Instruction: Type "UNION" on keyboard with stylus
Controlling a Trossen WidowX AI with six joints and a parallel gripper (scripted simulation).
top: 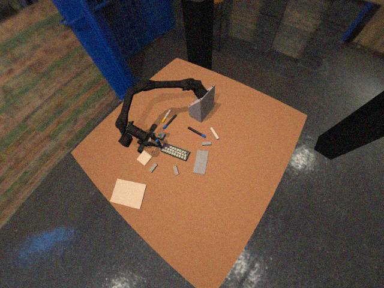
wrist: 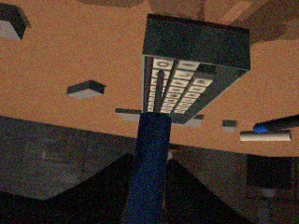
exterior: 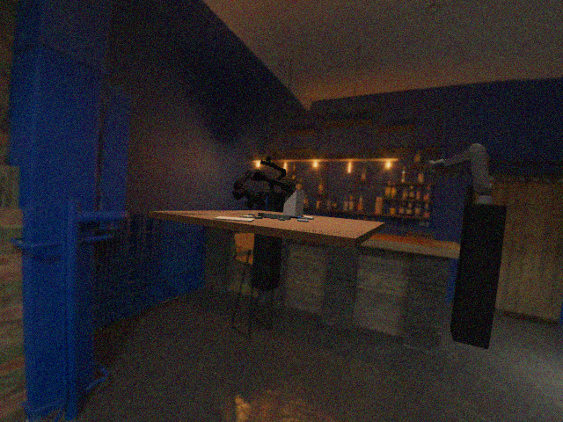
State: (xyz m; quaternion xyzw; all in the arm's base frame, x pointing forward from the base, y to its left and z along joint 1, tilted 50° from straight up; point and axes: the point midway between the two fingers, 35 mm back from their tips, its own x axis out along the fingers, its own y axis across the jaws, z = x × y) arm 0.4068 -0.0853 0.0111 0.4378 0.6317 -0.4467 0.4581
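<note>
My gripper [top: 157, 142] [wrist: 149, 164] is shut on the blue stylus [top: 158, 143] [wrist: 151, 182]. The stylus points down at the keyboard [top: 187, 157] [wrist: 196, 43], a dark slab with pale lettered keys. In the top view the tip is at the keyboard's left end, by the gripper. In the wrist view the thin dark tip [wrist: 159, 86] lies over the left key column, close to the key marked O. Whether it touches or presses a key cannot be told. The letter under the tip is hidden.
A grey stand [top: 203, 107] [exterior: 294, 204] is behind the keyboard. Loose pens [top: 170, 121] [top: 197, 132] and a white stick [top: 214, 133] [wrist: 265, 136] lie around it. A grey plate [top: 200, 161], small grey blocks [top: 176, 170] [top: 153, 167] and a cream pad [top: 144, 158] are nearby.
</note>
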